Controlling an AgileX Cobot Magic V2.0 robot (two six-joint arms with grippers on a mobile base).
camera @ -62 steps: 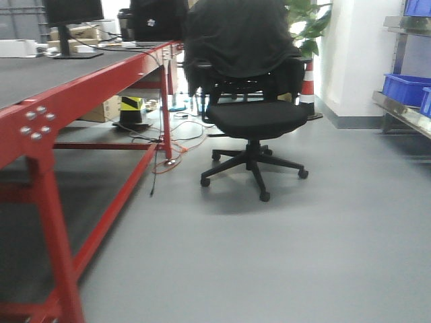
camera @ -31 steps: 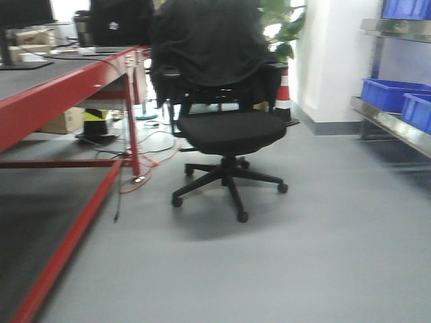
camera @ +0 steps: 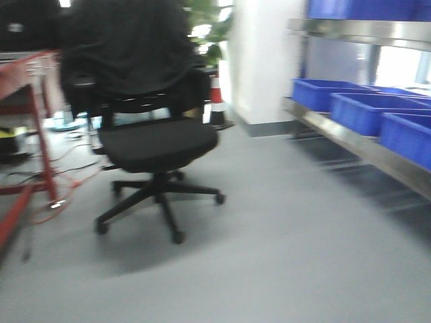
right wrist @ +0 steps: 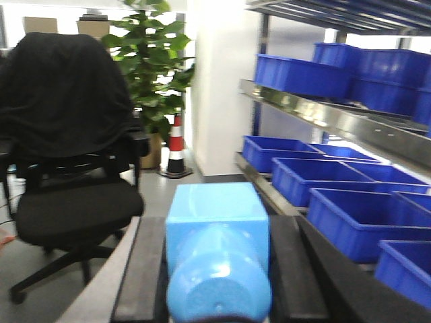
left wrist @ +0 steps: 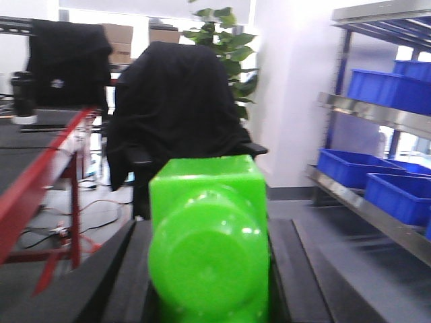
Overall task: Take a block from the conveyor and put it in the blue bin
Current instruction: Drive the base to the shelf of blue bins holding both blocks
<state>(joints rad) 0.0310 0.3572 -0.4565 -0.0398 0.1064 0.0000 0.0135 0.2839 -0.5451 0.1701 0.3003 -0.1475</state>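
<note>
Left gripper (left wrist: 211, 227) was clamped on a green block (left wrist: 209, 249), with one dark finger (left wrist: 124, 269) against each side. The block filled the lower centre of the view. Behind it stood an office chair (left wrist: 138, 158) draped in a black garment (left wrist: 175, 101), with a leafy plant (left wrist: 225, 44) beyond. The conveyor (left wrist: 30, 158), a dark belt on a red frame, ran along the left; cables (left wrist: 64, 229) lay on the floor beneath. Blue bins (left wrist: 350, 168) sat on metal shelving (left wrist: 377, 114) at the right.

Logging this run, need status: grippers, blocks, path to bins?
Left gripper shut on green block; right gripper shut on light-blue block. Blue bins on shelf, right. Office chair ahead-left.
</note>
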